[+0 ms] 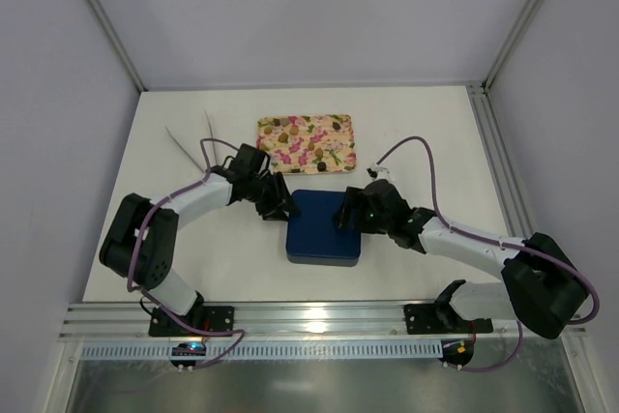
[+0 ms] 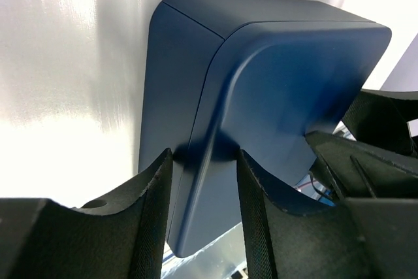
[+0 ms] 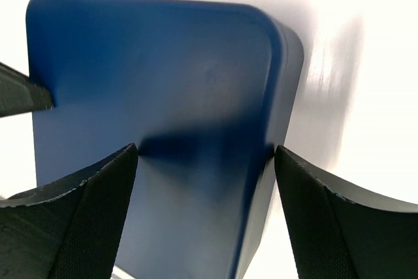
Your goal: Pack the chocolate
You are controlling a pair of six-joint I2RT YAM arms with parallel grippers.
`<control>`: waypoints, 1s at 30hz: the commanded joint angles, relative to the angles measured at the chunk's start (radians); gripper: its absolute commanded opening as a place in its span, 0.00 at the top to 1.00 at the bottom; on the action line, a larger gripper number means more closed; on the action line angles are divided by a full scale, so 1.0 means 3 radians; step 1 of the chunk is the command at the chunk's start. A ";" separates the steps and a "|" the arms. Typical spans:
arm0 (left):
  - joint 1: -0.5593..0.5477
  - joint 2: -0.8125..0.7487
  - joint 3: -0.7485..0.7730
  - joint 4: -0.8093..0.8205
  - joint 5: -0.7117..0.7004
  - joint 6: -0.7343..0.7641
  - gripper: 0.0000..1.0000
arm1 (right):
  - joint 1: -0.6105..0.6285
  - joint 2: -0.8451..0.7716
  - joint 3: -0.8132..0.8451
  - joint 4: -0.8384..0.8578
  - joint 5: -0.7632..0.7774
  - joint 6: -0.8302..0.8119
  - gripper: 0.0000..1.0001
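A closed blue box (image 1: 324,229) fills the middle of the table (image 1: 445,123). The left gripper (image 1: 276,202) crowds its left rear corner and the right gripper (image 1: 350,212) its right rear corner. A patterned tray (image 1: 306,142) lies just behind. There is bare tabletop at the far right rear and in front of the box.

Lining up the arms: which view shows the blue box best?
Top external: the whole blue box shows, with the left gripper and right gripper at its left and right edges. Left wrist shows most of the box; right wrist, part of its top.
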 commanded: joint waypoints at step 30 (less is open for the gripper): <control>-0.0027 -0.1194 0.1248 -0.1301 -0.0633 0.1047 0.33 | -0.0636 -0.1045 0.1377 -0.1307 -0.0030 -0.0881 0.00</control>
